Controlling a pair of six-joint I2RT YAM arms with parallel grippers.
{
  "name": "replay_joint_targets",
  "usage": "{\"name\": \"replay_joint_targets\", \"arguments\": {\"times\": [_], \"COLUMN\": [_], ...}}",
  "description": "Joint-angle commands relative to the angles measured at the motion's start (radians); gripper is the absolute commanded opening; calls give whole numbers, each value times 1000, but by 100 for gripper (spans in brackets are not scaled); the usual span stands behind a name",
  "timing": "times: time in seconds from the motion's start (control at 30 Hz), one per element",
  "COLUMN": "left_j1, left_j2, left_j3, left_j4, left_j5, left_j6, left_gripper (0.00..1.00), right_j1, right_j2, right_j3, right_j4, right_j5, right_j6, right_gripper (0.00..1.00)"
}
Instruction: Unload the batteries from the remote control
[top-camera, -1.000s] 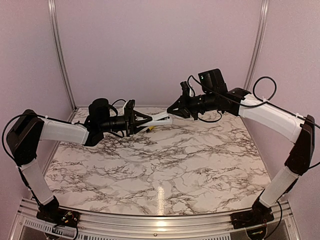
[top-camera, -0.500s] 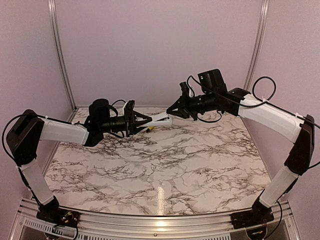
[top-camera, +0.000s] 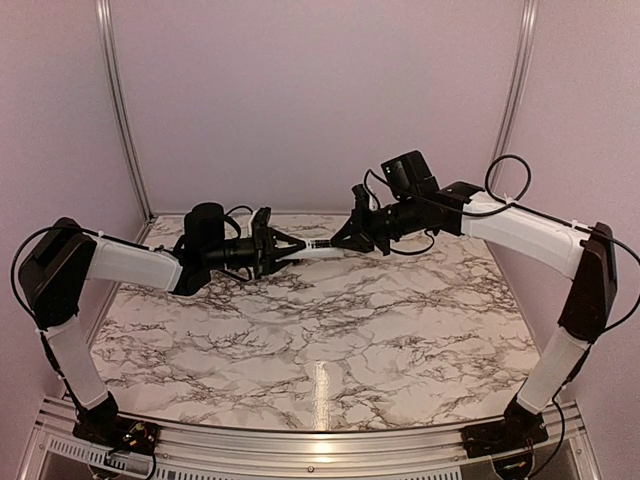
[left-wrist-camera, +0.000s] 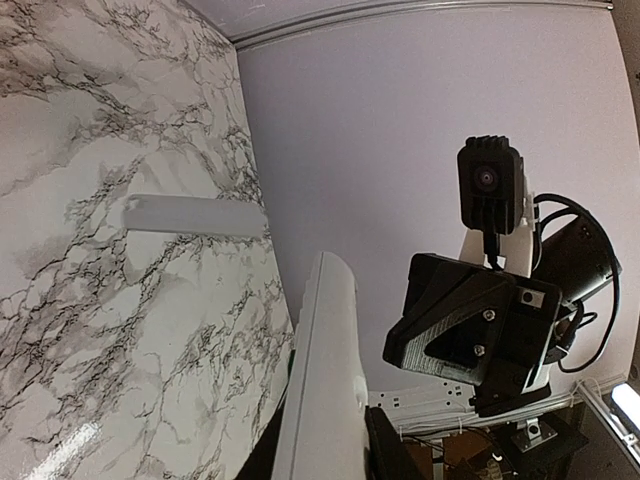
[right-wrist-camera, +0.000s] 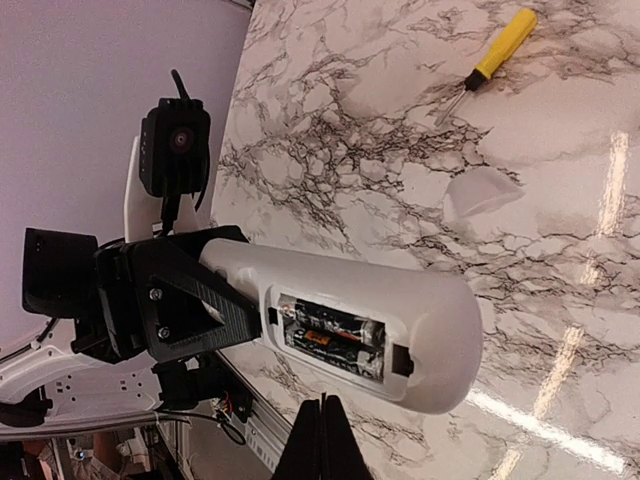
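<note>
The white remote control (right-wrist-camera: 430, 310) is held in the air at the back of the table, its open compartment facing the right wrist camera. The dark batteries (right-wrist-camera: 335, 335) lie inside the compartment. My left gripper (top-camera: 298, 247) is shut on the remote's end; in the left wrist view the remote (left-wrist-camera: 325, 340) runs up between its fingers. My right gripper (right-wrist-camera: 322, 425) is shut and empty, with its tips just below the compartment. In the top view it (top-camera: 340, 237) meets the remote (top-camera: 318, 244) at its free end.
A yellow-handled screwdriver (right-wrist-camera: 497, 58) lies on the marble table (top-camera: 330, 340) at the back. A white battery cover (right-wrist-camera: 480, 190) is falling toward the table nearby and also shows in the left wrist view (left-wrist-camera: 195, 215). The back wall is close behind both grippers.
My right arm has moved down. My left gripper has levelled the remote and brought it a little lower.
</note>
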Motion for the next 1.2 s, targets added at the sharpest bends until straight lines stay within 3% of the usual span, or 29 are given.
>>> {"name": "replay_joint_targets", "arguments": {"times": [0.0,0.57,0.63,0.87,1.17], "left_j1": [-4,4,4,4,0], "left_j2": [12,-17,-35,-59,-84], "left_j3": [20,-20,-38,-80,-151], "left_j4": [32,-84,-110,-173,-242], "left_j5": [-8,-19,-26,-30,-48], "left_j6": [27,120,139,180,228], "left_gripper": [0,0,0,0,0], "right_j1": [3,3,3,3,1], "right_j2": [21,-1,-11,-41,-37], "right_j3": [5,-25,-29,-40,45], "right_j4": [-25,22,26,-8,-162], "right_j5": [-8,-4,-4,29,134], "right_j6": [-3,-17,-27,-76,-191], "right_gripper": [0,0,3,27,80]}}
